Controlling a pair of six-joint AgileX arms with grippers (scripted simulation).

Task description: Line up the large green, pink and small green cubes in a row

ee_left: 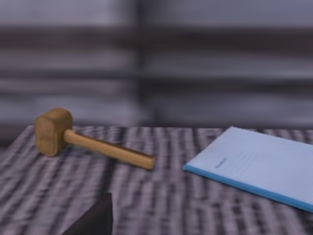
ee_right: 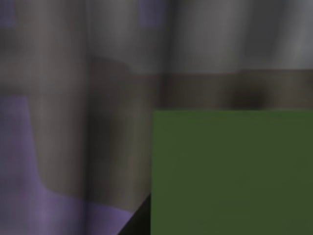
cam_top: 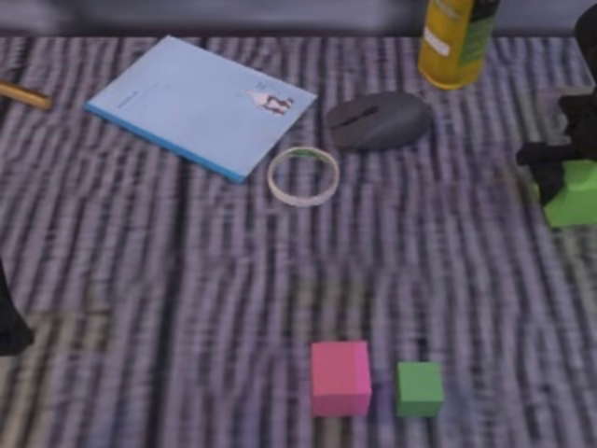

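The large green cube (cam_top: 574, 196) is at the table's right edge, and my right gripper (cam_top: 558, 175) is shut on it from above. In the right wrist view the cube (ee_right: 230, 171) fills the near field, with one dark finger (ee_right: 139, 223) pressed against its side. The pink cube (cam_top: 340, 376) rests near the front edge at centre. The small green cube (cam_top: 419, 388) sits just to its right, a small gap between them. My left gripper (cam_top: 7, 327) is parked at the left edge, open, one finger (ee_left: 95, 220) showing.
A blue notebook (cam_top: 201, 103) lies at the back left. Beside it are a tape ring (cam_top: 303, 175) and a grey mouse (cam_top: 378, 121). A yellow bottle (cam_top: 455, 42) stands at the back right. A wooden mallet (ee_left: 54, 132) lies at the far left.
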